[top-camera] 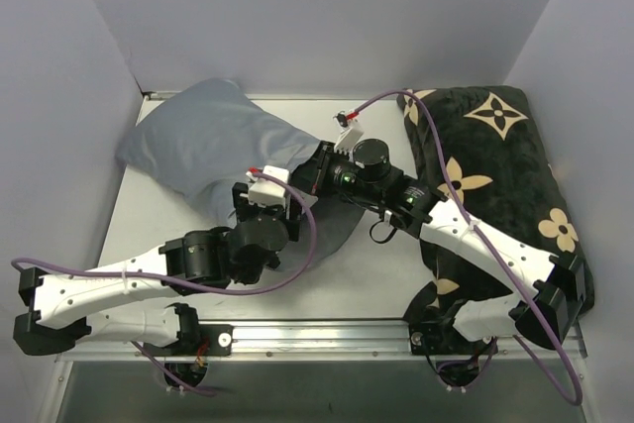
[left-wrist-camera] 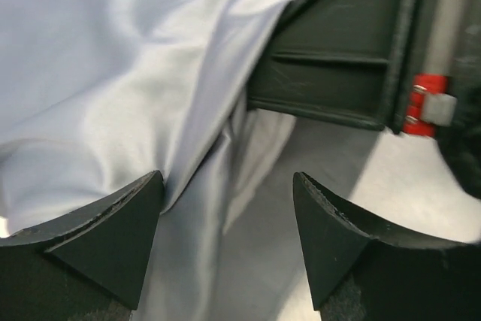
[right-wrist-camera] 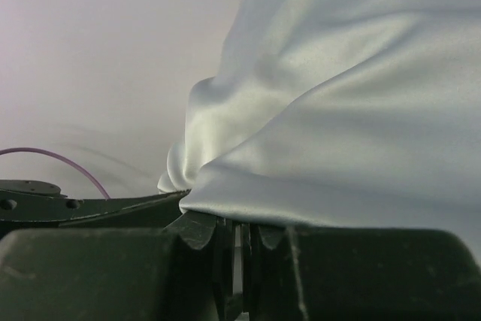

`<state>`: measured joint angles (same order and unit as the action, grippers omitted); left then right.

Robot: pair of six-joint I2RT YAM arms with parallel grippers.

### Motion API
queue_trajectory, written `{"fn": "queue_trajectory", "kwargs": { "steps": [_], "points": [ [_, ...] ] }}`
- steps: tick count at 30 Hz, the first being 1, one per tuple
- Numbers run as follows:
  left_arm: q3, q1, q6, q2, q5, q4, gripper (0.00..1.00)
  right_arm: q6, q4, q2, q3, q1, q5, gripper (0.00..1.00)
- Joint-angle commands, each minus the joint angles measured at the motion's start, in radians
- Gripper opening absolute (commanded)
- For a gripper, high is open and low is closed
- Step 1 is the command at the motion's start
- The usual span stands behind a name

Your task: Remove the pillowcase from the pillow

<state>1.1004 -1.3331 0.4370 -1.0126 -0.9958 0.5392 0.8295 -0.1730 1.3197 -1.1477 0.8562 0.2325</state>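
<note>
Pillowcase (top-camera: 213, 146) lying bunched in upper left of frame; right gripper (right-wrist-camera: 237, 231) pinching its edge, jaws closed on fabric; left gripper (left-wrist-camera: 227, 186) hovering beside, jaws gaping, holding nothing.

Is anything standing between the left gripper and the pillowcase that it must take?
Nothing visible does. The left gripper is open, and a fold of the pillowcase shows directly ahead of it. The right gripper, shut on the same fabric, is off to one side and not in the path.
</note>
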Motion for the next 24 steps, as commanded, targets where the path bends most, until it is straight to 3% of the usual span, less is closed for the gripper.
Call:
{"fn": "queue_trajectory", "kwargs": {
  "steps": [1,4,7,11,12,19,20,21,23,24],
  "points": [
    [0.068,-0.005,0.008,-0.067,-0.168,0.062,0.76,0.031,-0.098,-0.056,-0.041,-0.003,0.011,0.0],
    [0.099,-0.005,0.029,-0.099,-0.219,0.1,0.65,0.022,-0.077,-0.079,-0.038,-0.002,-0.002,0.0],
    [0.118,-0.005,0.031,-0.104,-0.234,0.113,0.43,0.004,-0.053,-0.106,-0.03,-0.003,-0.027,0.0],
    [0.157,-0.005,0.019,-0.113,-0.257,0.156,0.05,-0.013,-0.039,-0.139,-0.015,-0.008,-0.059,0.0],
    [0.162,-0.005,0.02,-0.112,-0.259,0.163,0.0,-0.016,-0.027,-0.146,-0.015,-0.009,-0.061,0.0],
    [0.214,-0.005,-0.01,-0.122,-0.251,0.171,0.0,-0.02,-0.022,-0.155,0.029,-0.025,-0.07,0.03],
    [0.223,-0.005,-0.011,-0.127,-0.247,0.169,0.0,-0.026,-0.02,-0.155,0.031,-0.022,-0.071,0.08],
    [0.24,-0.005,-0.009,-0.127,-0.241,0.168,0.0,-0.045,-0.014,-0.161,0.032,-0.019,-0.064,0.22],
    [0.259,-0.003,-0.035,-0.132,-0.231,0.14,0.0,-0.079,0.016,-0.178,0.052,-0.003,-0.077,0.41],
    [0.271,-0.002,-0.047,-0.136,-0.231,0.13,0.0,-0.096,0.02,-0.192,0.071,0.003,-0.109,0.45]
  ]
}}
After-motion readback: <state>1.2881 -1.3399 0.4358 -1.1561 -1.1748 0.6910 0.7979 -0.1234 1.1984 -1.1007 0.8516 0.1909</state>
